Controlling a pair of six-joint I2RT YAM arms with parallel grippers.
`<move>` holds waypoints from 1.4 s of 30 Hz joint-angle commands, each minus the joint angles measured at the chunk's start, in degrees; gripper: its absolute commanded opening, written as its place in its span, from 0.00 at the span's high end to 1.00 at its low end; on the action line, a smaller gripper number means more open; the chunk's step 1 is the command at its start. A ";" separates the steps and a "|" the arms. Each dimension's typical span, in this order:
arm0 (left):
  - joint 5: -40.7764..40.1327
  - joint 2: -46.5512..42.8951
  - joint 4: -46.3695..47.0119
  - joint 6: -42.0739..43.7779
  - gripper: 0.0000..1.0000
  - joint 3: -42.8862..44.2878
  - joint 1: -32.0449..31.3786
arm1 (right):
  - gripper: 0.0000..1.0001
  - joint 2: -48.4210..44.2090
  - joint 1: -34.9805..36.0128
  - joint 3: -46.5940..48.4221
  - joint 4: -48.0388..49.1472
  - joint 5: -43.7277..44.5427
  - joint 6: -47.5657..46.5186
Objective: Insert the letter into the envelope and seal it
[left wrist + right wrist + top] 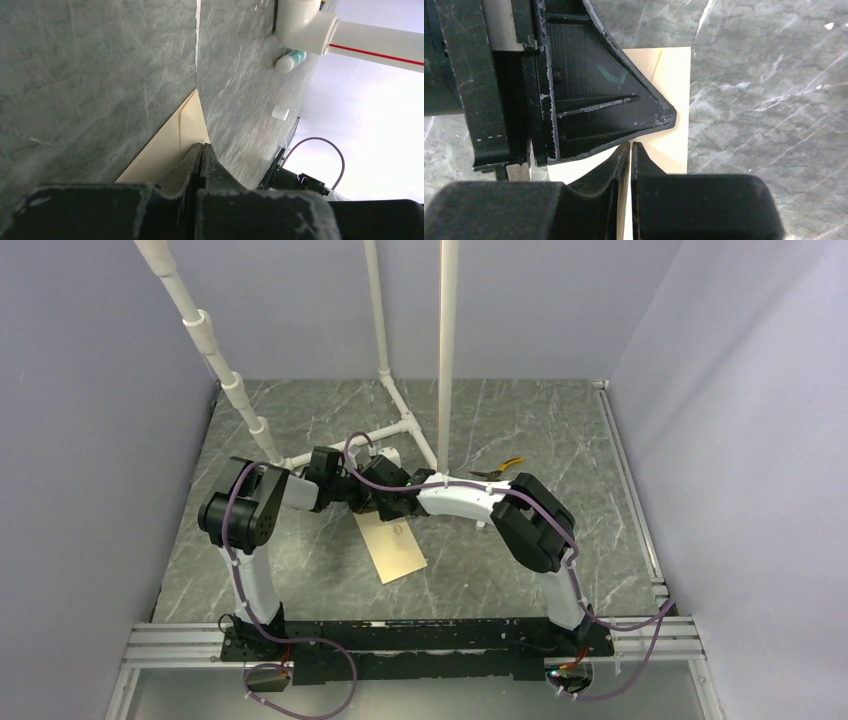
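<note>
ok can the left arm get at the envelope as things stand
Likely yes: the left tool, shut, sits over the far end of the envelope with nothing between them, though the right tool crowds in beside it.

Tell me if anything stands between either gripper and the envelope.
Nothing visible does. The left gripper and the right gripper, both shut, have their tips right at the envelope, close together at its far end.
</note>
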 commanded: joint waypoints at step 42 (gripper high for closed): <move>-7.05 6.31 -7.92 3.20 0.98 -2.24 1.62 | 1.00 -2.61 3.57 -8.62 -9.67 -2.94 5.33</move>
